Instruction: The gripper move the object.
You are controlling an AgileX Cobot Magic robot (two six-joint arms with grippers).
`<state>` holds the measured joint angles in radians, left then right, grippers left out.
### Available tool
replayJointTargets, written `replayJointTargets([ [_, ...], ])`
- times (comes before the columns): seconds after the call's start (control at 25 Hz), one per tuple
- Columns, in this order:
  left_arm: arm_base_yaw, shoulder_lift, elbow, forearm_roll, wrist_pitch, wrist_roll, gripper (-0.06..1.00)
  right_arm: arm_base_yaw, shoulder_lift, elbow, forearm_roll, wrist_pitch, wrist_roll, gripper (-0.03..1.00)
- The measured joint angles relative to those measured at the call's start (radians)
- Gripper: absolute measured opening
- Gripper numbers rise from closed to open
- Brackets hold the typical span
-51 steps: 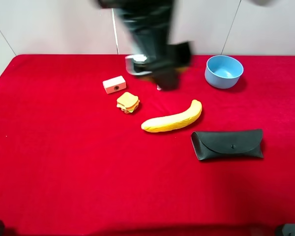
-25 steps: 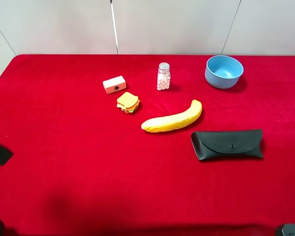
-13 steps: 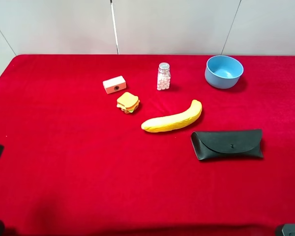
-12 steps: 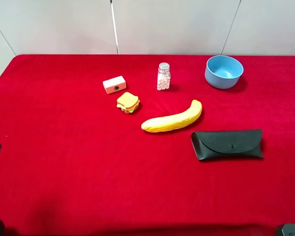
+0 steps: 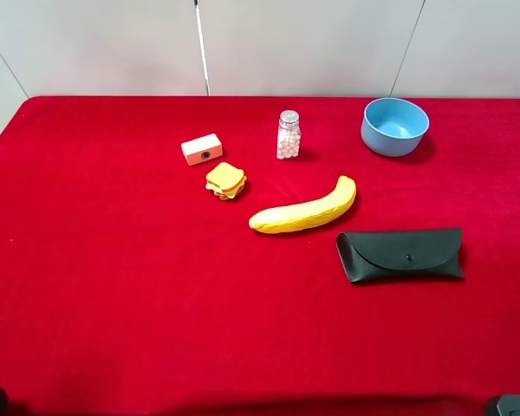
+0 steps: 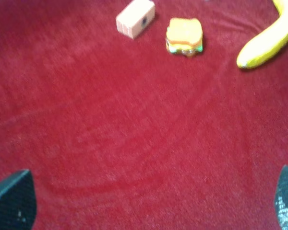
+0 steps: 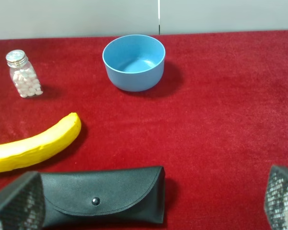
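Both claws spread wide: right claw (image 7: 144, 211) back from glasses case (image 7: 102, 195). We fear nudging the banana (image 7: 33, 145) just beside.

On the red tablecloth (image 5: 113, 260) lie six things: one black glasses case (image 5: 400, 254), one banana (image 5: 303, 208), one blue bowl (image 5: 394, 126), one pill bottle (image 5: 288, 134), one toy sandwich (image 5: 226, 180), one small pink block (image 5: 202, 149).
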<state>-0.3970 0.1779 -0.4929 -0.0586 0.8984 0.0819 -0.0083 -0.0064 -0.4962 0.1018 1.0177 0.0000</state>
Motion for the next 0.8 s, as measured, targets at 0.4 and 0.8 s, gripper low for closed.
replayJointTargets([
  [0.4, 0.043, -0.116, 0.002, 0.01, 0.171, -0.006, 0.99, 0.0, 0.0, 0.0, 0.0, 0.0, 0.0, 0.69],
  [0.8, 0.155, -0.182, 0.011, 0.011, 0.169, -0.013, 0.99, 0.0, 0.0, 0.0, 0.0, 0.0, 0.0, 0.69],
])
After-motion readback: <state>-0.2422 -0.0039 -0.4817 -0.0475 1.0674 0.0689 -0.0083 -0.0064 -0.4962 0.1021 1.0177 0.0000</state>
